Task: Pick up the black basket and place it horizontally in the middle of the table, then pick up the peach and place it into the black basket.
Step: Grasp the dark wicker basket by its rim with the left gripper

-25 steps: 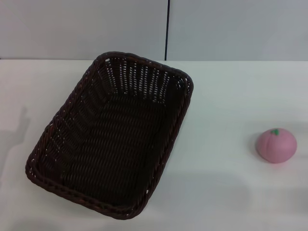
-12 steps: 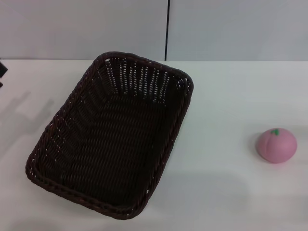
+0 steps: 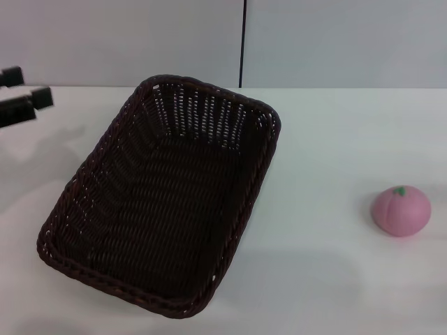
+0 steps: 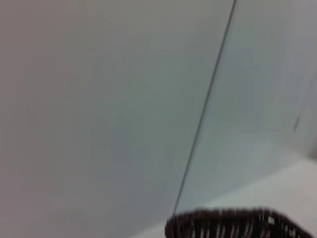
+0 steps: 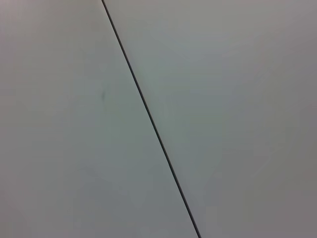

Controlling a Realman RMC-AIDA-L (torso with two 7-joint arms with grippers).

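The black basket (image 3: 162,209) lies slantwise on the white table (image 3: 335,139), left of centre, with one short end toward the back wall. It is empty. Its rim also shows in the left wrist view (image 4: 237,224). The pink peach (image 3: 401,211) sits on the table at the far right, well apart from the basket. My left gripper (image 3: 32,86) comes in at the left edge, above the table and left of the basket's far corner, with its dark fingers apart and nothing between them. My right gripper is out of view.
A grey back wall with a thin dark vertical seam (image 3: 242,42) runs behind the table. The right wrist view shows only this wall and seam (image 5: 148,119). White tabletop lies between the basket and the peach.
My left gripper has come into the head view from the left edge and moved right toward the basket. The basket and the peach have not moved.
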